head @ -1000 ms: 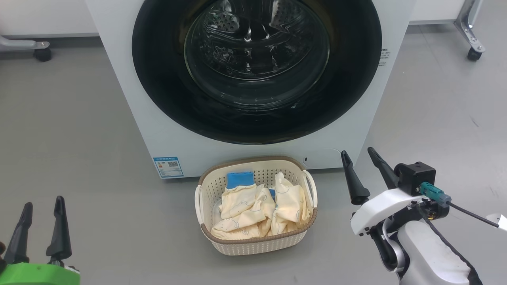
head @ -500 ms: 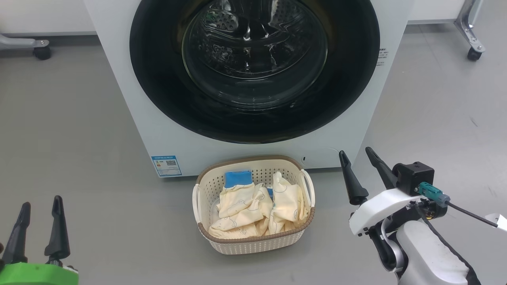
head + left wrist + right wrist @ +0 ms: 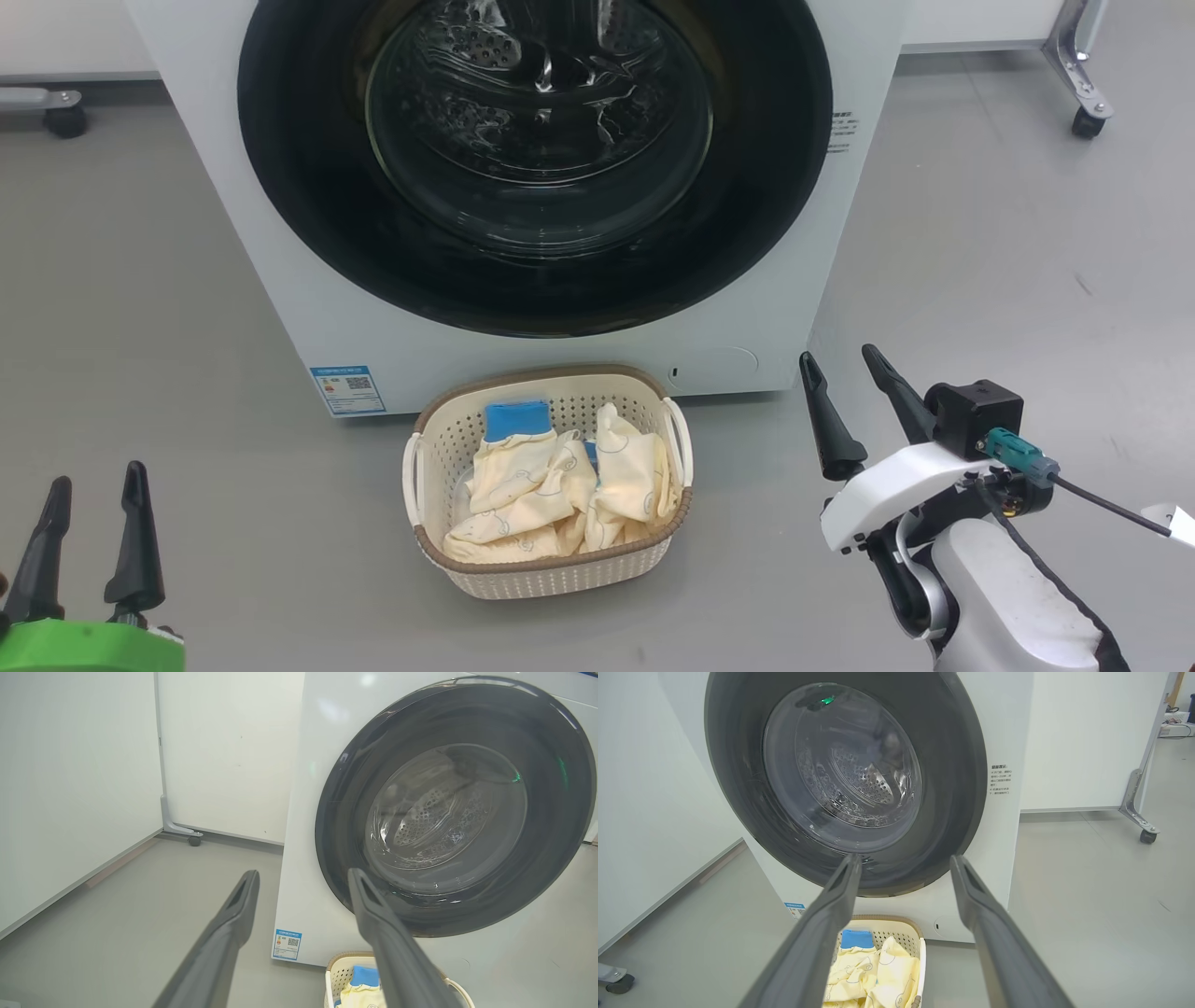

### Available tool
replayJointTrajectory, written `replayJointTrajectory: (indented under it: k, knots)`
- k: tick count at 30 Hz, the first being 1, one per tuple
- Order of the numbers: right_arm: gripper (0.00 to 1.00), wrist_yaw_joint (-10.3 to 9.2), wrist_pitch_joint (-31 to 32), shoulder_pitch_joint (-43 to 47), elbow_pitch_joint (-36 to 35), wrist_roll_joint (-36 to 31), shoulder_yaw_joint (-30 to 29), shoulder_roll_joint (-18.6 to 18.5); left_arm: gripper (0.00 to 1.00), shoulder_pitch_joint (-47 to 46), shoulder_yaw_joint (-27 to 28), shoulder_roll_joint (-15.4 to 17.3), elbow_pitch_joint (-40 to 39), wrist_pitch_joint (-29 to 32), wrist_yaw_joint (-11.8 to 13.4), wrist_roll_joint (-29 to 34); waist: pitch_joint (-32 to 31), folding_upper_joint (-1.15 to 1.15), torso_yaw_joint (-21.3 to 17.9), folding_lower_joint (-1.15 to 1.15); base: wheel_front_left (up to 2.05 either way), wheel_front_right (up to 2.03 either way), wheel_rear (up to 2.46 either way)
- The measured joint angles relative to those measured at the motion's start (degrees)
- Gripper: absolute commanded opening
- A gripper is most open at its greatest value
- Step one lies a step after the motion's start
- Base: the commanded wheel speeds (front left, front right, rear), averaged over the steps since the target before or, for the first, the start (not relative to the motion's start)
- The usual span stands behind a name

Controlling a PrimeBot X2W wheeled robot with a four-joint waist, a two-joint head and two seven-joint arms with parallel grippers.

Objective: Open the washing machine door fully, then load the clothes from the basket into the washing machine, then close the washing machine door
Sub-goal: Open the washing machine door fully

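Washing machine door (image 3: 534,168), round black-rimmed glass, upper middle, looks shut; left gripper (image 3: 100,478) and right gripper (image 3: 840,357) jaws apart; opening it seems next.

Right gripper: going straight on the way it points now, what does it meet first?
The right gripper would likely meet the washing machine door, at its lower black rim; depth is unclear.

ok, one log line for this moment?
stage: door not yet opened | washing machine door: shut | clothes: in basket | left gripper: open, empty | right gripper: open, empty
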Motion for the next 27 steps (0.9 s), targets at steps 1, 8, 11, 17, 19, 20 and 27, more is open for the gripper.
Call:
replayJointTrajectory:
  k: [1,8,11,17,19,20,27]
  knots:
    - [1.00,0.00,0.00,-0.01,0.01,0.00,-0.07,0.07,1.00,0.00,0.00,0.00,0.00,0.00,0.00,0.00,0.01,0.00,-0.01,0.00,0.80,0.80,-1.61]
    - [1.00,0.15,-0.01,-0.01,0.05,-0.26,-0.52,0.16,1.00,0.00,-0.04,-0.33,-0.26,0.00,0.00,-0.21,0.06,0.00,-0.03,0.00,0.82,0.81,-1.63]
    - [1.00,0.16,-0.01,-0.01,0.07,-0.44,-0.66,0.18,1.00,0.00,-0.04,-0.32,-0.34,0.00,0.00,-0.24,0.11,0.00,-0.02,0.00,0.71,0.71,-1.43]
    - [1.00,0.16,-0.01,-0.01,0.14,-0.59,-1.03,0.25,1.00,0.00,-0.03,-0.31,-0.43,0.00,0.00,-0.26,0.14,0.00,0.01,0.00,0.62,0.62,-1.23]
    - [1.00,0.18,-0.01,-0.01,0.15,-0.74,-1.15,0.33,1.00,0.00,-0.03,-0.31,-0.48,0.00,0.00,-0.27,0.12,0.00,0.02,0.00,0.53,0.53,-1.07]
    - [1.00,0.23,-0.01,-0.01,0.16,-0.91,-1.20,0.36,1.00,0.00,-0.03,-0.30,-0.49,0.00,0.00,-0.27,0.11,0.00,0.02,0.00,0.50,0.50,-0.99]
    - [1.00,0.52,0.00,-0.01,0.25,-1.12,-1.66,0.46,1.00,0.00,-0.03,-0.30,-0.56,0.00,0.00,-0.27,-0.05,0.00,0.06,0.00,0.40,0.40,-0.80]
